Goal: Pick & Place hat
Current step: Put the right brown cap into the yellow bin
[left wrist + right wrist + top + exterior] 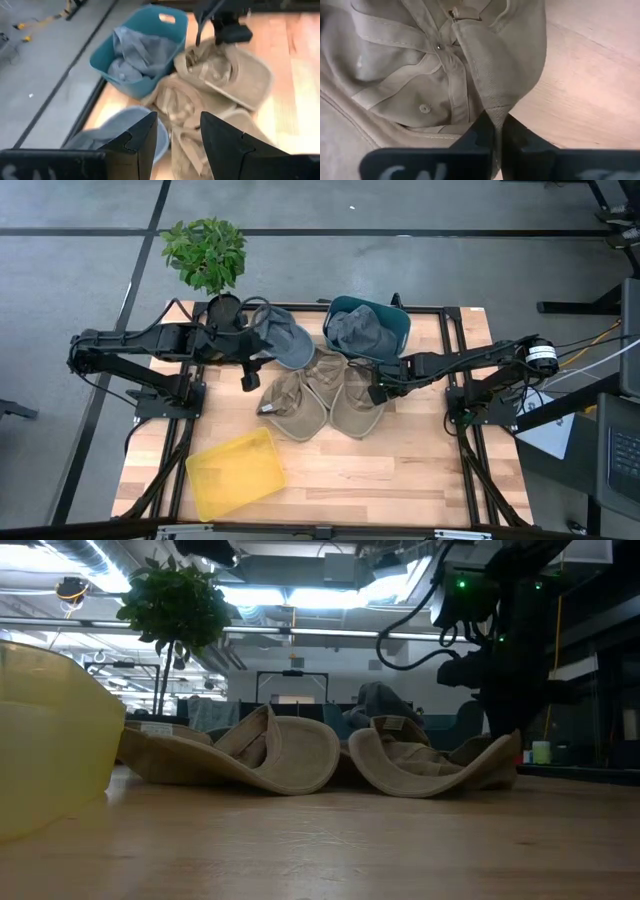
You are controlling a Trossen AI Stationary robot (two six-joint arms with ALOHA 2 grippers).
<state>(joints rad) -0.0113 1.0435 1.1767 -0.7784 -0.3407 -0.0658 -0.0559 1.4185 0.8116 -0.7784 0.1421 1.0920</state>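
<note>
Hats: 3 tan, 2 grey, lying crown-down; R gripper pinching tan hat's edge; L gripper hovering half-open.

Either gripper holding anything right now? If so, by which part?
The right gripper is shut on the edge of the upturned tan cloth cap, pinching a fold of fabric. The left gripper is open and holds nothing.

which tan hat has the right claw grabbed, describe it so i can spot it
Start at the teal bin at the table's far edge, holding a grey hat. Just in front of it lie tan hats in a cluster; the right claw is shut on the rim of the right tan hat. Like its tan neighbours to the left, it lies upside down, but nearest the right arm, its edge pinched.
</note>
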